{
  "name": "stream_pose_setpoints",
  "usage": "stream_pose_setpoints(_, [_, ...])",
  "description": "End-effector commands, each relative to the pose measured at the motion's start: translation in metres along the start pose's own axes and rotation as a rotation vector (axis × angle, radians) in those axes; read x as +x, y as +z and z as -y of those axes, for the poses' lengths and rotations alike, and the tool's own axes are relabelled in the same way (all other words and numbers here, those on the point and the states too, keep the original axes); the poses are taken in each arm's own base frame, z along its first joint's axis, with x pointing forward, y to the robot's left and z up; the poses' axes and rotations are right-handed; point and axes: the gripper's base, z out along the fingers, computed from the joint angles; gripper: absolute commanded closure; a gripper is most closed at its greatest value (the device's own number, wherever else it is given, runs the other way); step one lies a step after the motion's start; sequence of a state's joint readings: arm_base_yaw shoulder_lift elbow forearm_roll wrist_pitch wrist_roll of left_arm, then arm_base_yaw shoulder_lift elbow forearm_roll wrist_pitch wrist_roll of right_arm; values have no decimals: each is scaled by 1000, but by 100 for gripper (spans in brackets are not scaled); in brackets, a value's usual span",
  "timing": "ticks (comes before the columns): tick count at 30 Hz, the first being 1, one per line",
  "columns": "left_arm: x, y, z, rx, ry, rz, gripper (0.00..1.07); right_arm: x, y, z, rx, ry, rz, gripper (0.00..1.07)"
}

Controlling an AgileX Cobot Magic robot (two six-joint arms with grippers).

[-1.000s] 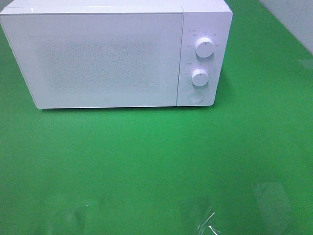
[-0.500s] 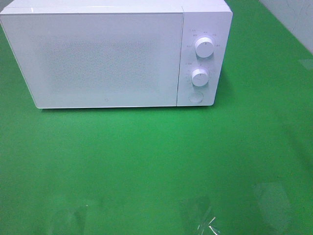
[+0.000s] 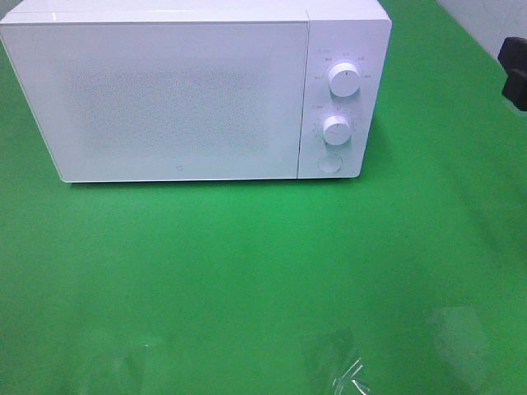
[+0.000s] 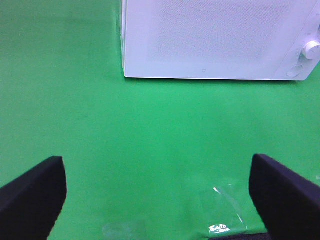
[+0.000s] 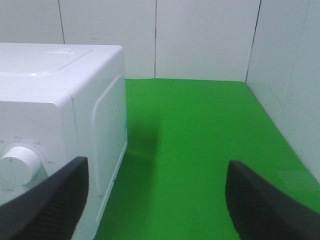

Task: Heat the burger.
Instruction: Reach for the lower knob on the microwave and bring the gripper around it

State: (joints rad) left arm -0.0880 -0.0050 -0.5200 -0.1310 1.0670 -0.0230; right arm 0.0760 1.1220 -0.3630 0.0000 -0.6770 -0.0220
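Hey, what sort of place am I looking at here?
Probably a robot test bench staged as a kitchen: a white microwave on a green-covered table, enclosed by plain white wall panels.

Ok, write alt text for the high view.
A closed white microwave stands at the back of a green table, with two knobs and a button on its right panel. A dark bit of arm shows at the right edge.

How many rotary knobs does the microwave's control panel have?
2: the upper knob, and the lower knob directly beneath it, above a flat round button. None appear hidden.
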Motion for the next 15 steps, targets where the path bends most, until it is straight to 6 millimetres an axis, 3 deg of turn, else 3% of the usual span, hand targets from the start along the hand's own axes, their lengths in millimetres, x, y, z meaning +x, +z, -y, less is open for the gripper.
stream_pose_setpoints(1, [3, -2, 0, 3, 0, 20, 15, 6, 8, 1, 56, -16, 26, 34])
stream_pose_setpoints(6, [3, -2, 0, 3, 0, 20, 15, 13, 13, -8, 66, -47, 20, 34])
stream_pose_setpoints(10, [3, -2, 0, 3, 0, 20, 15, 30, 21, -30, 91, -72, -3, 34])
stream_pose_setpoints(13, [3, -2, 0, 3, 0, 20, 15, 32, 21, -34, 93, -74, 2, 34])
stream_pose_setpoints(15, [3, -2, 0, 3, 0, 20, 15, 42, 22, -51, 106, -67, 2, 34])
